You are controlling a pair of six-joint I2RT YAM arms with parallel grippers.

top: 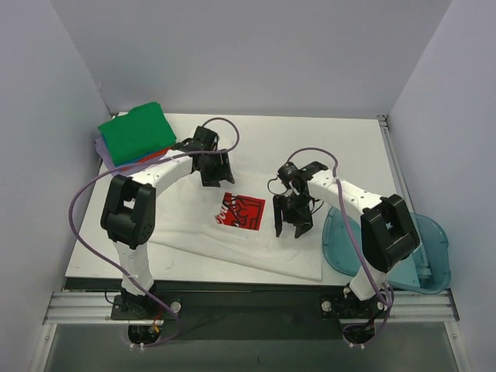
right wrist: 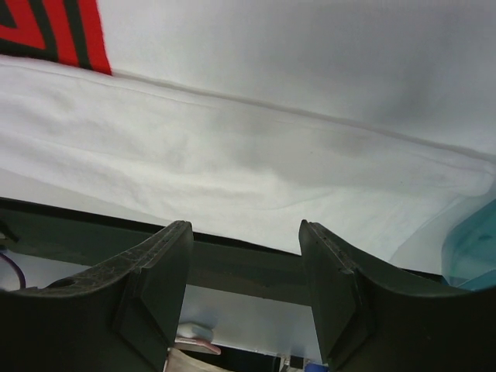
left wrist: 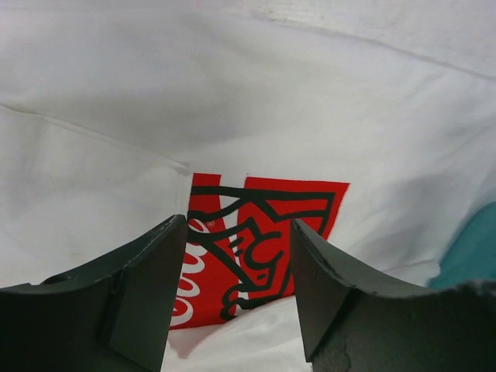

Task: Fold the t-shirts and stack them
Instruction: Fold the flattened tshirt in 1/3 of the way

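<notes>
**One white shirt lies flat, both grippers open**

From the top camera we see a white t-shirt [top: 232, 249] spread out flat on the white table [top: 349, 139]. It lies near the front edge. The cloth looks soft, with a few long creases. In its middle is a square red logo [top: 241, 211] with dark lines. A folded green t-shirt [top: 138, 132] sits at the far left corner, on top of other folded shirts. We only see thin lavender and red edges of those. The left gripper [top: 217, 174] is over the white shirt, just behind the logo. The right gripper [top: 291, 225] is just right of the logo, and its two dark fingers are spread apart. A see-through blue plastic bin [top: 425, 252] sits at the right, partly off the table.

From the left wrist camera, the left gripper [left wrist: 239, 225] has its jaws wide apart with nothing between them. Past them we see the red logo [left wrist: 267, 225], curly white writing and smooth white cloth.

From the right wrist camera, the right gripper [right wrist: 244, 229] is spread wide too and holds nothing. The white t-shirt [right wrist: 271, 155] lies beyond, with a long folded hem.
</notes>
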